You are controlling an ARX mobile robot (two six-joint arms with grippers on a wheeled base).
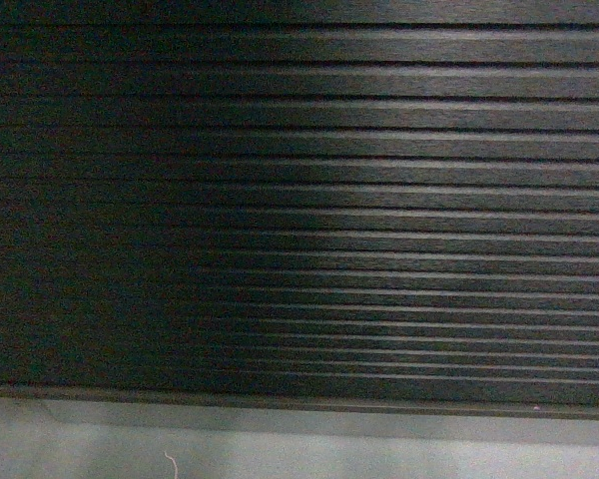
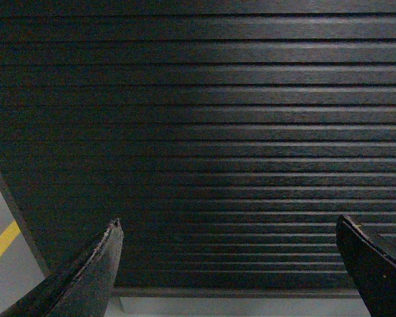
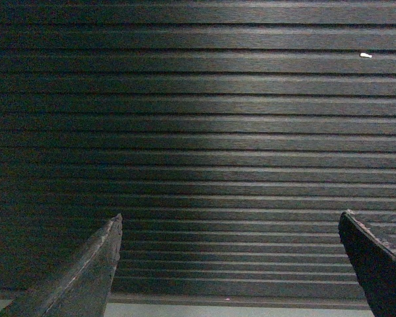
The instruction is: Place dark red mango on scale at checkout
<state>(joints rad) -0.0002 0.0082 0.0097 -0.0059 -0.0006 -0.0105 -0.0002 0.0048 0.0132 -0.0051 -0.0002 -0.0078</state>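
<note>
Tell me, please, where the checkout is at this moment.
The checkout stands directly ahead; its ribbed front fills all three views, down to the grey floor.

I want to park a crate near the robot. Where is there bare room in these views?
The grey floor strip below the checkout ribbed front shows bare, apart from a small white scrap. By the counter's left corner, floor with a yellow line shows. The countertop is out of view.

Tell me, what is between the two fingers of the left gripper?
Nothing is held there. In the left wrist view, the left gripper is open; between its fingers only the ribbed front of the checkout shows, farther off.
</note>
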